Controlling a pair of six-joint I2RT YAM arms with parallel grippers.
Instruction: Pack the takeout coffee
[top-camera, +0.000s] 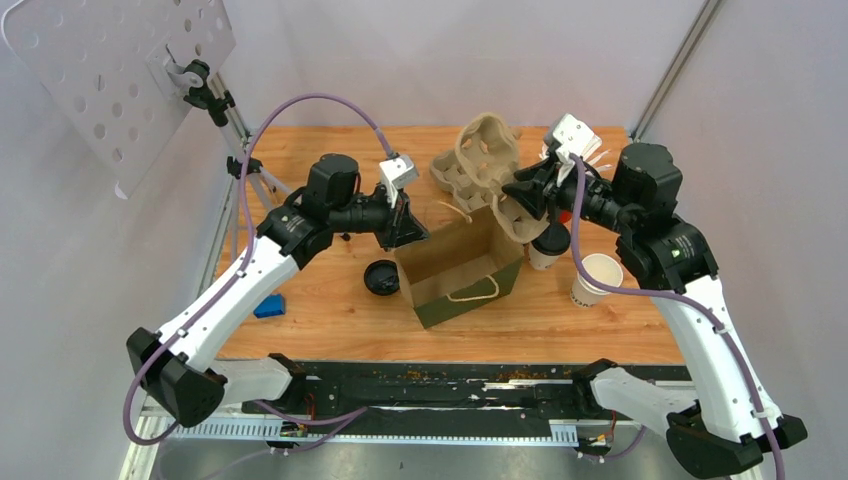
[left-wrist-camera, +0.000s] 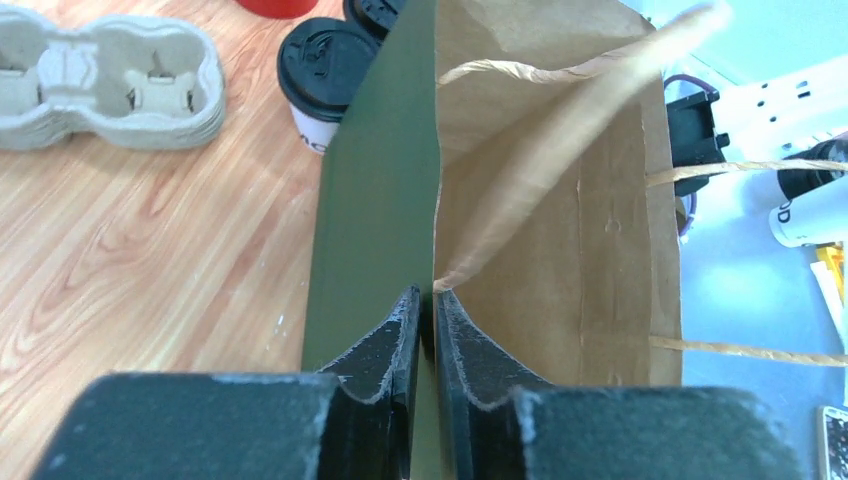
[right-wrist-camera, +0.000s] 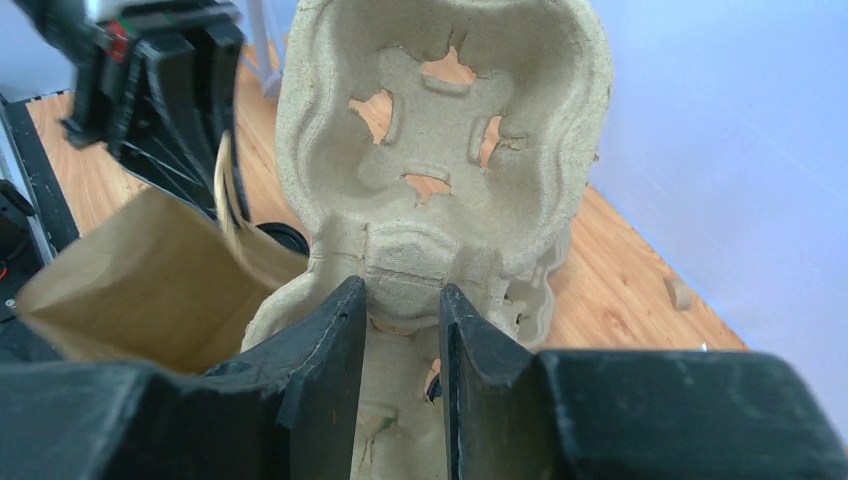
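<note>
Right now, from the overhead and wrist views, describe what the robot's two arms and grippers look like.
The left arm and right arm match: white tapered links joined by chunky black joints. A purple cable runs along each. The left gripper and right gripper each have two black wedge-shaped fingers with pale-scuffed edges; a white camera block tops each wrist.

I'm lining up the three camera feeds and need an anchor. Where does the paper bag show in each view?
Top external: the paper bag stands open at centre frame.
Left wrist: the bag fills the middle and right, its wall pinched in the left claw.
Right wrist: the bag is lower left, beside the cup carrier held in the right claw.
Shared landmark: the wooden table, in all three.
</note>
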